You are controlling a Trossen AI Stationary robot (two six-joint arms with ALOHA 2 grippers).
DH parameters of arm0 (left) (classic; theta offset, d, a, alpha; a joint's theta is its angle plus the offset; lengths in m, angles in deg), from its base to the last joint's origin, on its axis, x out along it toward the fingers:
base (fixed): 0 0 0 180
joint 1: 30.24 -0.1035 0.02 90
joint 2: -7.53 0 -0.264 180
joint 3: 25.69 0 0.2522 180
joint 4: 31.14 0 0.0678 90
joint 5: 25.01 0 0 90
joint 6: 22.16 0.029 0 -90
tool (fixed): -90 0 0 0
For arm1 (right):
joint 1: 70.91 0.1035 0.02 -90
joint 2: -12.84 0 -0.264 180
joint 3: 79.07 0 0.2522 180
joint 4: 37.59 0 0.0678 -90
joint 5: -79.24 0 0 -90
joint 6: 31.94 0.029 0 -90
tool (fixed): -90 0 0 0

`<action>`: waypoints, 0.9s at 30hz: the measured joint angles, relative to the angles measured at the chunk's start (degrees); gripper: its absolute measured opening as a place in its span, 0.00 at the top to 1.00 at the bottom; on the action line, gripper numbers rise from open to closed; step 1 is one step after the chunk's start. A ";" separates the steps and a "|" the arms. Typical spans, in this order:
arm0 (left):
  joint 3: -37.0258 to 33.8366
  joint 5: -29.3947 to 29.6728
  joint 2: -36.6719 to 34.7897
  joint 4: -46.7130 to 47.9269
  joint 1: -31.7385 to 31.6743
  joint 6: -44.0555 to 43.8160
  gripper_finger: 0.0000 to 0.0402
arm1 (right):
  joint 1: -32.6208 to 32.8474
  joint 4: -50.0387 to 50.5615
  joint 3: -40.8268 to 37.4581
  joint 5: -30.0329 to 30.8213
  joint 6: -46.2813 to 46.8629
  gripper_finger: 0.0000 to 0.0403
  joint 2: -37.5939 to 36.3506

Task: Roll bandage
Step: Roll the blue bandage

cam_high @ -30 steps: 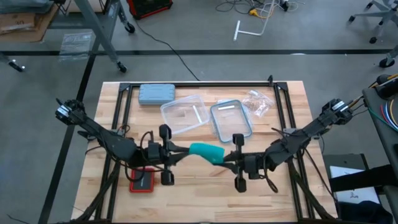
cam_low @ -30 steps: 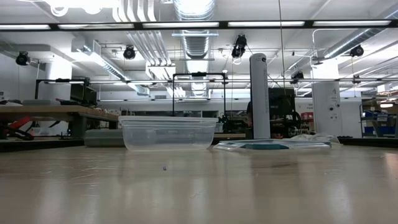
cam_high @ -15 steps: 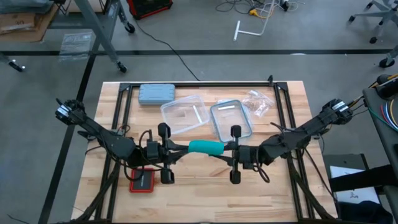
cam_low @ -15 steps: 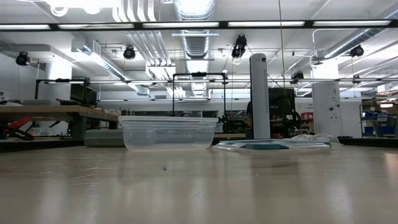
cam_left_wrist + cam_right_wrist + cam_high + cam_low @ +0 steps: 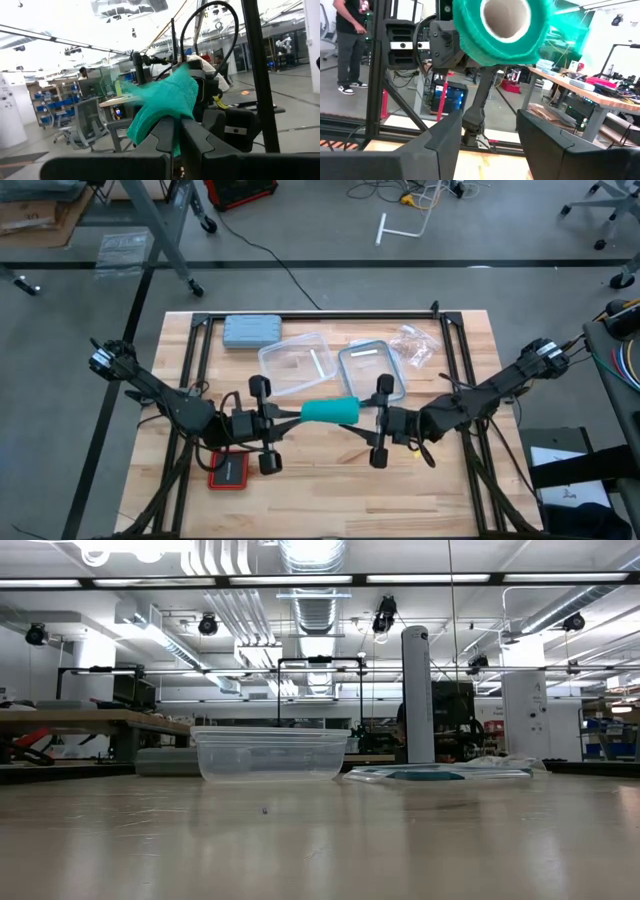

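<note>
We see the bandage [image 5: 330, 411] as a teal roll held in the air above the middle of the wooden surface [image 5: 330, 490], between the two arms. It lies level, with one end toward each arm.

The left tool [image 5: 268, 425] is at the roll's left end. In the left wrist view its two dark fingers [image 5: 165, 137] stand narrow, and the teal cloth [image 5: 165, 107] is pinched between them, so this tool holds the bandage.

The right tool [image 5: 376, 420] is at the roll's right end. In the right wrist view its fingers [image 5: 445, 135] are wide apart, and the roll [image 5: 502, 30] shows end-on beyond them with a pale core in the middle. We cannot tell if the fingers touch it.

Behind the roll are a clear box [image 5: 296, 363] and a lid [image 5: 371, 372] side by side. A grey case [image 5: 250, 331] lies near the far left corner. A red thing [image 5: 229, 472] lies under the left arm.
</note>
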 joint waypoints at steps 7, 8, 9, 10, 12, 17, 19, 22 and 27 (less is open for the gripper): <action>0.02 1.70 0.04 0.11 -0.20 3.04 0.99 | 0.00 0.11 0.00 -4.48 0.92 0.56 -0.11; 0.02 1.69 0.04 0.13 -0.20 3.51 0.99 | -0.01 0.22 0.00 -4.46 0.85 0.56 -0.11; 0.02 1.69 0.04 0.08 -0.20 3.61 0.99 | -0.02 0.25 0.00 -4.43 0.60 0.57 -0.11; 0.02 1.70 0.04 0.05 -0.18 3.37 0.99 | -0.02 0.46 0.00 -4.41 0.12 0.57 -0.11; 0.02 1.92 0.04 0.07 -0.17 2.53 0.99 | -0.04 1.46 -0.02 -4.36 -1.81 0.58 -0.29; 0.02 5.93 -0.02 2.81 0.42 -6.16 0.99 | 1.01 11.30 -0.04 2.92 -4.39 0.61 -3.40; 0.07 5.93 -0.30 7.65 0.91 -12.03 0.99 | 1.36 16.13 -0.04 5.42 -3.90 0.61 -5.31; 0.07 4.51 -0.76 16.62 1.66 -22.03 0.99 | 1.95 22.34 -0.04 4.37 -0.78 0.63 -8.20; 0.07 -14.98 0.99 24.42 2.35 -25.06 0.99 | 1.99 27.91 -0.99 -7.14 0.17 0.65 -10.59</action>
